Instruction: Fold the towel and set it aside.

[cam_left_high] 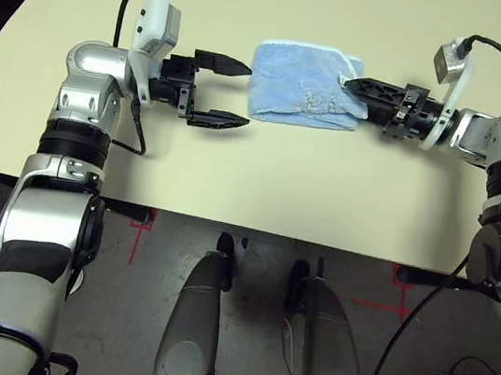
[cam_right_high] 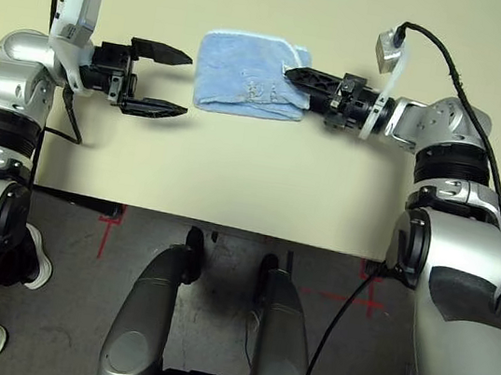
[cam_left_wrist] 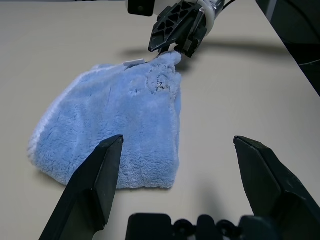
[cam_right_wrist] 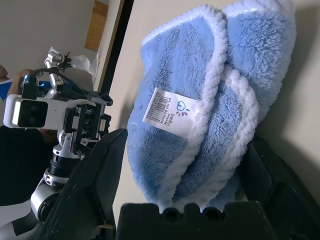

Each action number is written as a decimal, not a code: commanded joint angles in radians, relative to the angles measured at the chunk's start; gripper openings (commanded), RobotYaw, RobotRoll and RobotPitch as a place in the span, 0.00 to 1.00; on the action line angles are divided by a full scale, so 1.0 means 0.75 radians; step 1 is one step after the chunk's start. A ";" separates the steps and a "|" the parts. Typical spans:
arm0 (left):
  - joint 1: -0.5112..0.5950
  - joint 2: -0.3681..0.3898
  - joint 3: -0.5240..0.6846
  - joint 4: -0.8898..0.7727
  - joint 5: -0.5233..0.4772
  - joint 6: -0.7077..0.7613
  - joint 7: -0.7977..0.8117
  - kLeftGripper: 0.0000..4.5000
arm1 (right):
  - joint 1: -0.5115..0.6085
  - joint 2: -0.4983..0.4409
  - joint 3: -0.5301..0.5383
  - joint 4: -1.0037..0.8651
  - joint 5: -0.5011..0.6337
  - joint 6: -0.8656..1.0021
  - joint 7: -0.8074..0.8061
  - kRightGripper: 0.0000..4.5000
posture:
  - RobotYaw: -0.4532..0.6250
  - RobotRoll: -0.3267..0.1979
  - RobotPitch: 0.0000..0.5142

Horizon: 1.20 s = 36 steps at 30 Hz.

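The light blue towel (cam_left_high: 299, 86) lies folded into a thick pad on the tan table (cam_left_high: 261, 180), its white-edged layers stacked at the right end. My right gripper (cam_left_high: 346, 83) is shut on that right end, where a white label (cam_right_wrist: 170, 112) hangs between the layers. In the right wrist view the bunched towel (cam_right_wrist: 200, 100) sits between both fingers. My left gripper (cam_left_high: 247, 96) hovers open just left of the towel's left edge, touching nothing. From the left wrist the towel (cam_left_wrist: 115, 125) spreads ahead of the open fingers, with the right gripper (cam_left_wrist: 172, 47) pinching its far corner.
The table's front edge (cam_left_high: 226, 222) runs just below both arms, with grey floor and red tape marks (cam_left_high: 135, 236) beyond. Bare tabletop lies in front of the towel and behind it. The table's left corner edge (cam_left_high: 22, 12) slants by my left arm.
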 commanded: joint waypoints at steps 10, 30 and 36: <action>0.018 0.014 -0.011 -0.037 -0.003 0.014 -0.008 1.00 | 0.029 0.002 0.013 0.003 0.011 0.032 0.005 0.53 | 0.51 0.62 0.73; 0.019 0.023 -0.029 -0.018 0.015 0.047 -0.016 1.00 | 0.043 0.030 -0.288 -0.024 0.182 -0.344 -0.153 0.01 | 0.47 0.62 0.71; 0.003 0.010 -0.035 0.004 0.021 0.043 -0.008 1.00 | -0.111 0.014 -0.479 0.115 0.219 -0.878 -0.375 0.01 | 0.45 0.62 0.71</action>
